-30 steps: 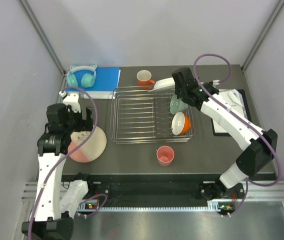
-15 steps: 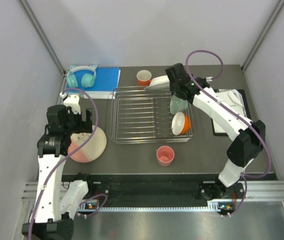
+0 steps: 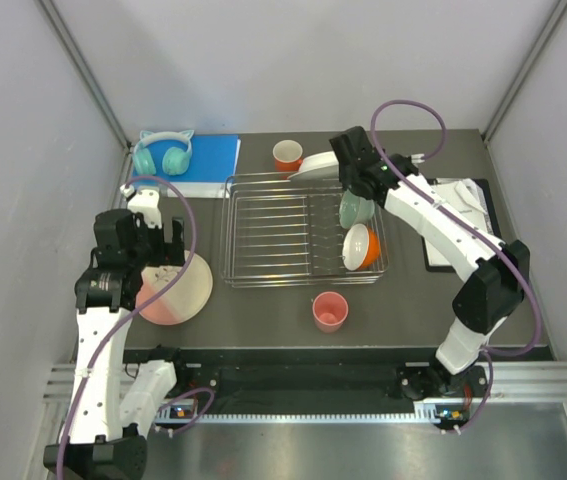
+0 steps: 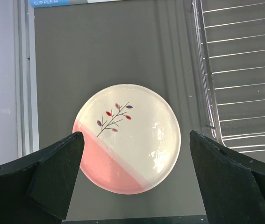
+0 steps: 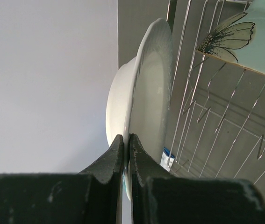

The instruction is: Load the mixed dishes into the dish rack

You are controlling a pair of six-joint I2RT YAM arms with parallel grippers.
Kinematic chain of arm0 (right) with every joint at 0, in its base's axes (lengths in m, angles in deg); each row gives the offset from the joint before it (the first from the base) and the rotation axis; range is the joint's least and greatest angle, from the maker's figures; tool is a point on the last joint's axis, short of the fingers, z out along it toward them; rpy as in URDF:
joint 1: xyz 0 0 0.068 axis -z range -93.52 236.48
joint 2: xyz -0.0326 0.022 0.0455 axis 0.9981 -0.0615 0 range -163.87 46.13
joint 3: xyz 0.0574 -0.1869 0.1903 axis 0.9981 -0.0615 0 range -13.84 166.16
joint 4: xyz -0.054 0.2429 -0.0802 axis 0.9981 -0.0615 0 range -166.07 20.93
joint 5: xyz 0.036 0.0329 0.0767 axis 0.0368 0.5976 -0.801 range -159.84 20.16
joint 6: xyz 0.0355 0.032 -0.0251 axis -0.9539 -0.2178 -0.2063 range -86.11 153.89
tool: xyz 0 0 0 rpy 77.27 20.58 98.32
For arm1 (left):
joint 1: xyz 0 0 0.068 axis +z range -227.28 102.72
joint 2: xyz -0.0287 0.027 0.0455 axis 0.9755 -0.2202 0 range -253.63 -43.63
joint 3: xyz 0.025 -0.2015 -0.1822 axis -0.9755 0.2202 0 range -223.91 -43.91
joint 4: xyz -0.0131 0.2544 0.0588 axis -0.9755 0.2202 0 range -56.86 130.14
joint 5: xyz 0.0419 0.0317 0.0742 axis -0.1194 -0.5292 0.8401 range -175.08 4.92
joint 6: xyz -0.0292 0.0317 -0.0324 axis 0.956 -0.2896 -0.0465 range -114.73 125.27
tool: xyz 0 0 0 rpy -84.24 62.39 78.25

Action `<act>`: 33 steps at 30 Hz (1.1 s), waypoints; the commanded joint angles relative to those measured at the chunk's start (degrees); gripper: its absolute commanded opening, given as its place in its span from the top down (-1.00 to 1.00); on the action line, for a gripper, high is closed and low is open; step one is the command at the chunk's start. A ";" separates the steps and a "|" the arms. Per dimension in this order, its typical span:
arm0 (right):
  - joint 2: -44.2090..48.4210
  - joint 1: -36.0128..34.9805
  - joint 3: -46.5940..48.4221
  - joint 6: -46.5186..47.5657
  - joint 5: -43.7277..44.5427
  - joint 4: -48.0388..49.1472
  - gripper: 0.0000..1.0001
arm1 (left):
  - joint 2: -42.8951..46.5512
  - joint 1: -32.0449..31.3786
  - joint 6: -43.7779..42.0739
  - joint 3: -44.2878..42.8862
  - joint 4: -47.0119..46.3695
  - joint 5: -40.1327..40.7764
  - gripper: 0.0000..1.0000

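Observation:
My right gripper [image 3: 339, 166] is shut on the rim of the white plate [image 3: 315, 165], which it holds on edge over the far rim of the silver dish rack [image 3: 293, 262]. The right wrist view shows the pinched plate [image 5: 146, 93] in the right gripper [image 5: 126, 138] and the rack's tines beside it. A mint-green bowl [image 3: 353, 208] and an orange bowl [image 3: 360, 246] stand in the rack's right end. My left gripper [image 3: 153, 255] hangs open above the pink-and-cream sprig plate [image 4: 126, 137], which lies flat on the table. The pink cup [image 3: 329, 310] stands in front of the rack, the orange mug [image 3: 287, 155] behind it.
Teal cat-ear headphones [image 3: 163, 153] lie on a blue folder [image 3: 213, 158] at the back left. A black clipboard with white paper [image 3: 463, 215] lies right of the rack under the right arm. The table's left edge [image 4: 27, 93] runs close to the sprig plate.
The right gripper has carried the white plate left and farther back along the rack's far rim, then held still. The left arm has not moved.

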 commanded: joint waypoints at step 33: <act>7.04 -3.36 1.35 -0.47 7.15 5.12 1.00 | 0.83 -0.02 1.03 0.99 -1.16 -1.41 -0.98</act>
